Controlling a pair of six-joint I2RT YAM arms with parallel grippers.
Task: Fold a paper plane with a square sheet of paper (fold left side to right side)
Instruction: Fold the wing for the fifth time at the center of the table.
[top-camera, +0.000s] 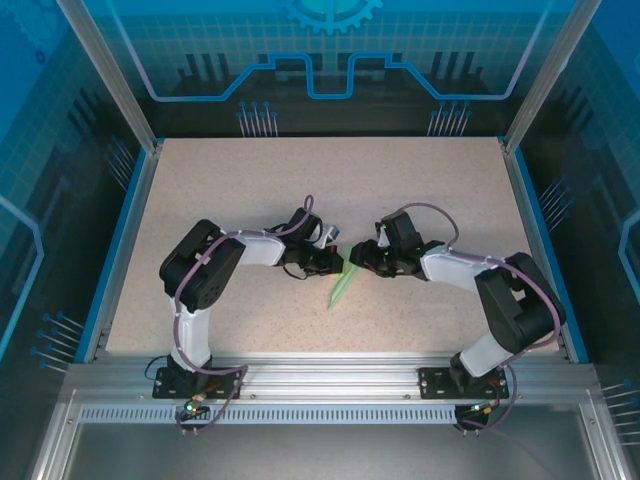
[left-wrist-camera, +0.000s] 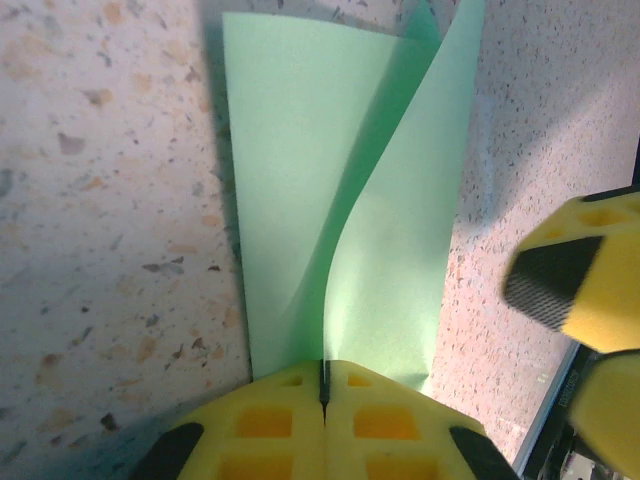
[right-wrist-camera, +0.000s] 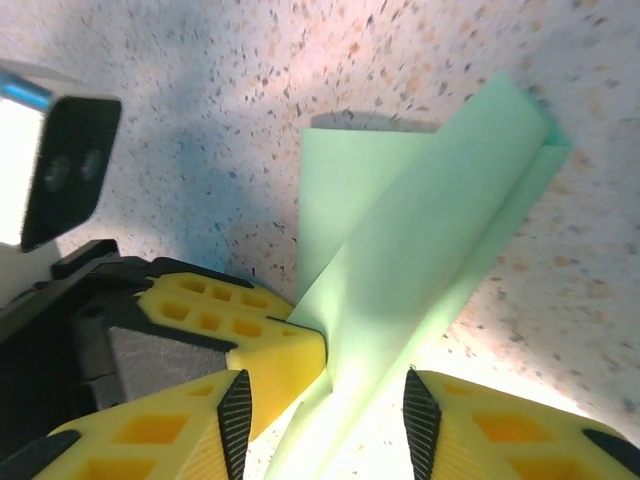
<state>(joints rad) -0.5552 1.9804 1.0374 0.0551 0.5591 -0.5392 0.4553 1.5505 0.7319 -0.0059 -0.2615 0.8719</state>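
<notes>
The paper plane (top-camera: 340, 288) is a slim pale green folded dart on the speckled table between the two arms, its point towards the near edge. In the left wrist view, my left gripper (left-wrist-camera: 323, 385) is shut on the plane's (left-wrist-camera: 340, 180) centre crease, with one flap lying flat and another curling upward. My right gripper (right-wrist-camera: 328, 425) stands open, with both fingers to the right of a raised flap of the plane (right-wrist-camera: 420, 240). The left gripper's yellow fingers (right-wrist-camera: 255, 335) pinch the paper just beside it. From above, both grippers (top-camera: 335, 265) (top-camera: 362, 262) meet over the plane's far end.
The speckled table (top-camera: 250, 180) is bounded by a blue rim (top-camera: 128, 235) and an aluminium frame (top-camera: 330, 375) at the near edge. The right gripper's finger (left-wrist-camera: 580, 285) shows at the right of the left wrist view.
</notes>
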